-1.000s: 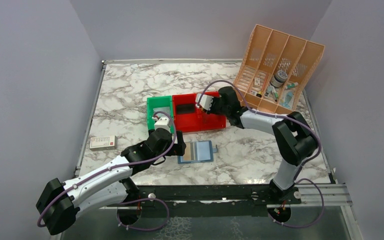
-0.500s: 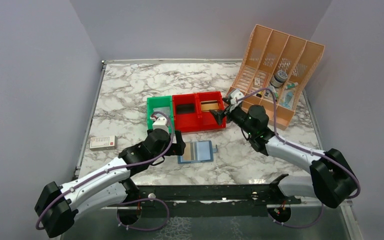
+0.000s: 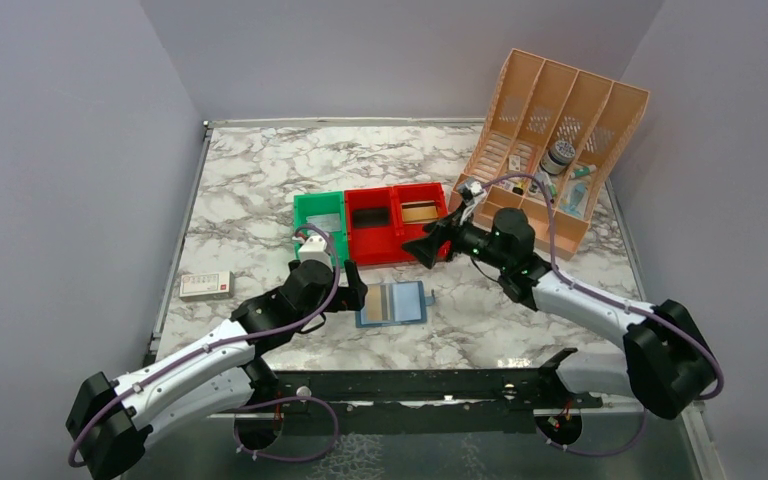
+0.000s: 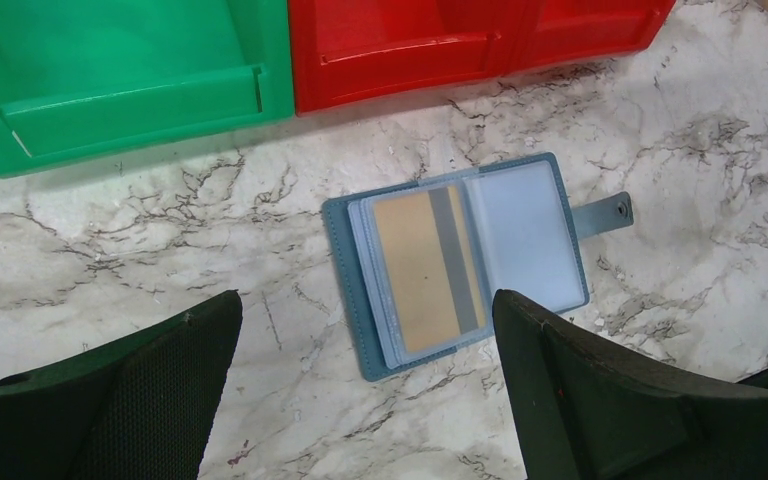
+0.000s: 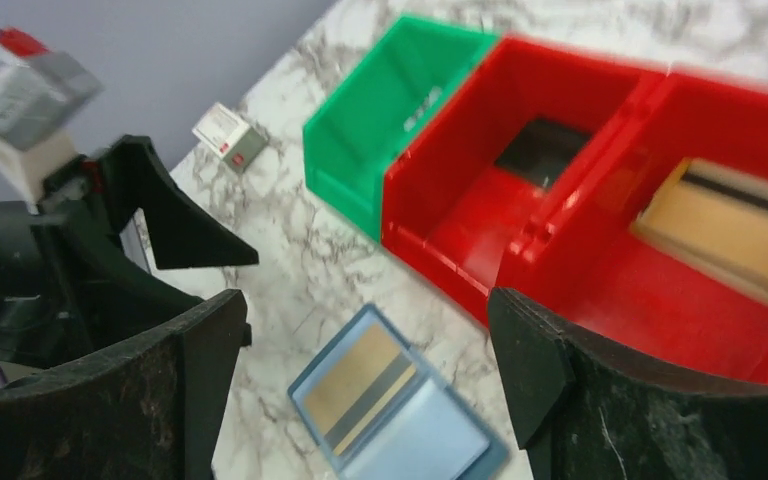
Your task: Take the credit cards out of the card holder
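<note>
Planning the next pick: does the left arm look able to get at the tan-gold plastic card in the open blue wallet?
Probably yes: the left arm's open fingers hang above the open blue two-panel wallet, and nothing covers the tan-gold card, though it seems tucked in a clear sleeve.

The blue card holder (image 4: 525,235) lies open flat on the surface (image 4: 660,120), a tan-gold credit card (image 4: 425,270) in its left panel; a second card (image 5: 725,228) lies in the red bin (image 5: 660,300).

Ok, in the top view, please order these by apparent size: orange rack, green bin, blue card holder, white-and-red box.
1. orange rack
2. green bin and card holder: too alike to rank, and the left arm hides part of the bin
3. white-and-red box
</note>
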You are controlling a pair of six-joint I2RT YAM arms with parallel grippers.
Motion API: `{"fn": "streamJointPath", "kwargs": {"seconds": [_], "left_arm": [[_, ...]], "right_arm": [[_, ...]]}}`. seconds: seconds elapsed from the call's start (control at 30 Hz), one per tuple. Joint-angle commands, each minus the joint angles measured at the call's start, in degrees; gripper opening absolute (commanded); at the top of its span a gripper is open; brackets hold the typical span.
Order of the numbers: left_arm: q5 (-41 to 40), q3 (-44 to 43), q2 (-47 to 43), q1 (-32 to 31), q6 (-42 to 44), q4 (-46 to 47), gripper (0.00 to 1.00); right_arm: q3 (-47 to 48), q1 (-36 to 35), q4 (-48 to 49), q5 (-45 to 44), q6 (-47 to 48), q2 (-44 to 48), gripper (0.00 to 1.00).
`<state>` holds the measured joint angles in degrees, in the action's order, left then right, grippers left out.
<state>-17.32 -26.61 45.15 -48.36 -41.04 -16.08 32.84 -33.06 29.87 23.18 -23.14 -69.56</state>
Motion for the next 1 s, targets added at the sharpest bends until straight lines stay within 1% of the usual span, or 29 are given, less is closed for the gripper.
{"fn": "streamJointPath", "kwargs": {"seconds": [0.0,0.07,0.13,0.23,0.3,0.33,0.4,0.6,0.73,0.97], "left_arm": [[-2.37,0.48,0.36,0.46,-1.27,-0.63,0.99],[-2.94,0.51,0.43,0.46,-1.77,-0.72,0.99],[-3.47,0.73,0.28,0.53,-2.15,-0.83,0.99],[-4.06,0.86,-0.01,0.64,-2.33,-1.18,0.99],[-4.16,0.97,0.08,0.72,-2.45,-1.39,0.99],[-4.08,0.91,0.09,0.77,-2.53,-1.47,0.99],[-4.37,0.89,0.33,0.81,-2.96,-1.78,0.99],[-6.69,0.02,2.25,1.28,-4.5,-4.42,0.99],[-7.15,0.12,2.17,1.55,-5.63,-4.66,0.99],[-8.18,0.51,0.51,1.97,-6.58,-5.7,0.99]], "right_arm": [[2.27,-1.27,-9.3,4.4,-8.69,-5.19,0.87],[1.01,-4.06,-10.39,-2.7,-10.0,-4.76,0.84],[1.14,-7.53,-12.79,-8.76,-9.38,-4.21,0.82],[4.96,-12.86,-18.82,-15.78,-8.16,-5.59,0.76],[7.66,-16.11,-24.72,-22.97,-9.16,-7.19,0.7],[8.62,-17.52,-26.42,-26.34,-9.7,-7.9,0.68],[9.65,-19.5,-27.86,-30.08,-10.22,-9.2,0.65],[11.92,-23.35,-31.12,-37.49,-12.88,-11.38,0.6],[12.53,-25.05,-30.03,-36.91,-11.38,-13.08,0.57],[15.67,-27.65,-32.06,-39.18,-12.68,-18.4,0.55]]}}
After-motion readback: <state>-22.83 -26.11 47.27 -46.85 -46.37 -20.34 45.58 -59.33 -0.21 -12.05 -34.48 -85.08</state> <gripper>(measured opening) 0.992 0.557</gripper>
